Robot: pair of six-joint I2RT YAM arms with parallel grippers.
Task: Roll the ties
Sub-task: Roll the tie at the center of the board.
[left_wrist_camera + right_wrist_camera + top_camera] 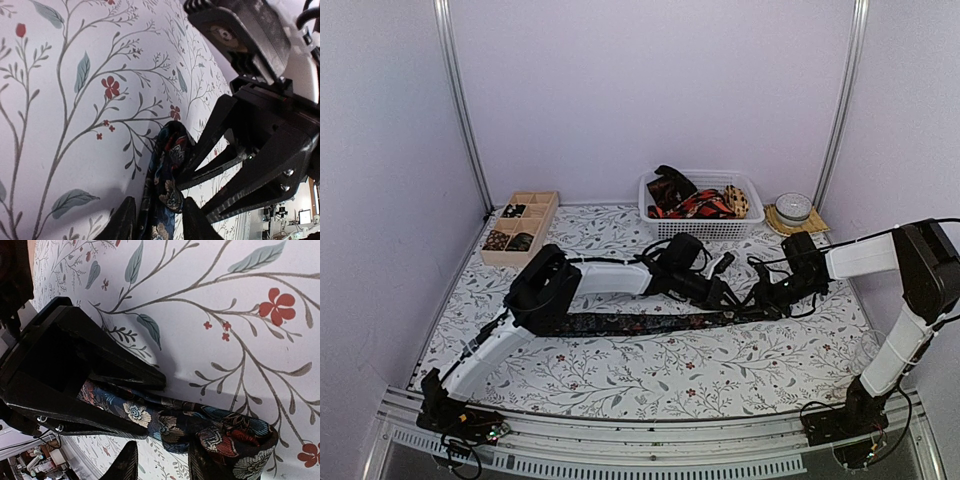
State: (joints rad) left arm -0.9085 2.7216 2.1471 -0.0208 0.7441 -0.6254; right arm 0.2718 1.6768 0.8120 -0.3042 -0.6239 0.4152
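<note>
- One tie (620,323) is laid flat across the middle of the table (620,385), running from 9 to 3 o'clock. Its 3 o'clock end is turned over into a first fold.
- Spare ties (695,203) are heaped in the basket (705,232) at 12 o'clock, and rolls (510,240) are seen in the tray (542,210) at 10 o'clock.
- The left gripper (159,210) is set narrow, with the fabric just behind the fold lying between its fingers.
- The right gripper (164,452) is held partly apart, with bare table showing between its fingers. The fold is bunched against one finger, and whether that finger is inside the fold cannot be told.
- The step in hand is judged to be the start of the coil, with nearly the whole length not yet rolled.
- The tie is judged light, limp and rather slick, so a loose turn is likely to spring open or slide sideways.
- Hold is best taken on the fold itself, across its full width, while the flat part just to its 9 o'clock side is pinned.
- Tension should be kept low, or the band may be dragged askew.
</note>
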